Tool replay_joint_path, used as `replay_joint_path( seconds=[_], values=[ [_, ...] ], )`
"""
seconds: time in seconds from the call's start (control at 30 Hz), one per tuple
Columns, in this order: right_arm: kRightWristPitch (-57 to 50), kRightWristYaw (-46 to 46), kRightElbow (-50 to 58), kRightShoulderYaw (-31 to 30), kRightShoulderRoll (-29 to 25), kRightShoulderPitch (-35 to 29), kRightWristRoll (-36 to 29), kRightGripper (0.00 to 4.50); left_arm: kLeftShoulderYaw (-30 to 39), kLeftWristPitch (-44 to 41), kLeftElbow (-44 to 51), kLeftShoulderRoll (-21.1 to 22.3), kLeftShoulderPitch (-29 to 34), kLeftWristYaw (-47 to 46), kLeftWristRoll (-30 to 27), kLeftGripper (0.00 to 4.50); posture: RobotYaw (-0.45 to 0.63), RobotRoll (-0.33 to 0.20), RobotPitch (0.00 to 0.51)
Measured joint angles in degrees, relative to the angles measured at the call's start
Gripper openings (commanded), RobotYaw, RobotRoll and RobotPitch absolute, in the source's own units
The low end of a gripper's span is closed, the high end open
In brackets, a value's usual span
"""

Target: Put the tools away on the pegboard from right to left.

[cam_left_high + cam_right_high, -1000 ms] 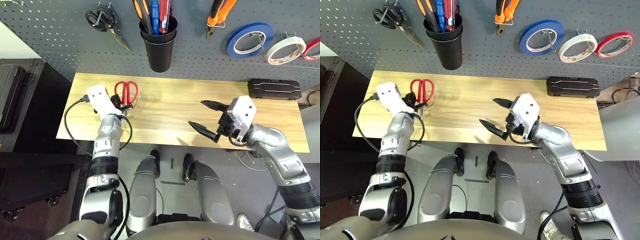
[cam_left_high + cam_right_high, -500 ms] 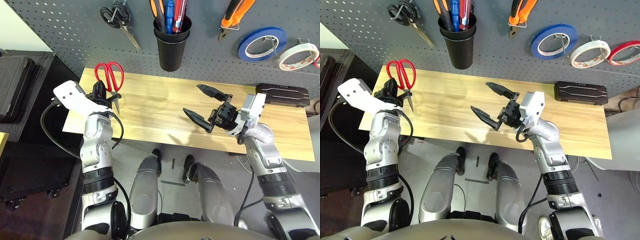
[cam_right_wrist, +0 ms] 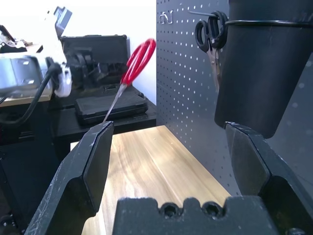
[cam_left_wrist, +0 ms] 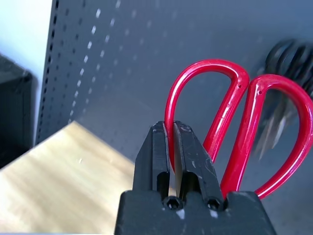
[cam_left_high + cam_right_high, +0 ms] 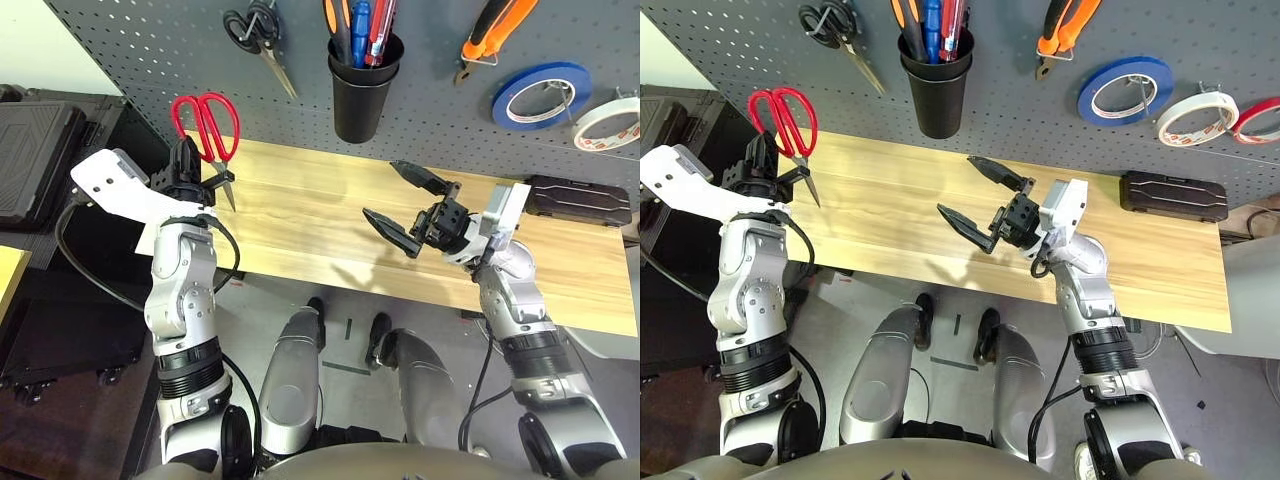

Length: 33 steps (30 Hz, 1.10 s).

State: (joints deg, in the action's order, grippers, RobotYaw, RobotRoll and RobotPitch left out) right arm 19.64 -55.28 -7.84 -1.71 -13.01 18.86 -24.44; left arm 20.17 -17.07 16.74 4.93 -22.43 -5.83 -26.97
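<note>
My left gripper is shut on a handle loop of the red-handled scissors, held up off the table with the handles uppermost, close in front of the dark grey pegboard. In the left wrist view the red loops rise past my fingers. My right gripper hovers open and empty over the table's middle. The orange-and-black pliers and white tape roll hang on hooks. Orange, blue and red handles stand in the black cup; I cannot single out the screwdriver.
Black-handled scissors hang on a hook just right of the raised red ones. A blue tape roll and a red one hang at the right. A black case lies on the wooden table; a dark case lies left.
My left gripper has lifted the red scissors off the table and up toward the pegboard. The right gripper stays open over the table. The camera has shifted.
</note>
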Motion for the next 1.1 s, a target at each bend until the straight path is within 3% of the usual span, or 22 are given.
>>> replay_joint_path(
  seconds=[0.37,0.67,1.1],
  values=[
    [-0.1,1.9,0.1,0.1,-0.1,0.0,0.1,4.50,0.1,-1.1,-0.2,0.5,-6.8,0.0,-1.9,0.01,0.30,0.000,0.273],
    [-0.1,3.0,0.1,0.1,-0.1,0.0,0.6,4.50,0.2,-1.2,-5.9,0.9,-11.1,1.2,-3.4,0.01,0.29,0.000,0.269],
    [-0.1,4.9,0.8,0.1,-0.1,-0.4,1.5,4.50,0.0,-0.9,-12.3,1.0,-13.8,3.8,-3.5,0.01,0.26,0.000,0.264]
  ],
)
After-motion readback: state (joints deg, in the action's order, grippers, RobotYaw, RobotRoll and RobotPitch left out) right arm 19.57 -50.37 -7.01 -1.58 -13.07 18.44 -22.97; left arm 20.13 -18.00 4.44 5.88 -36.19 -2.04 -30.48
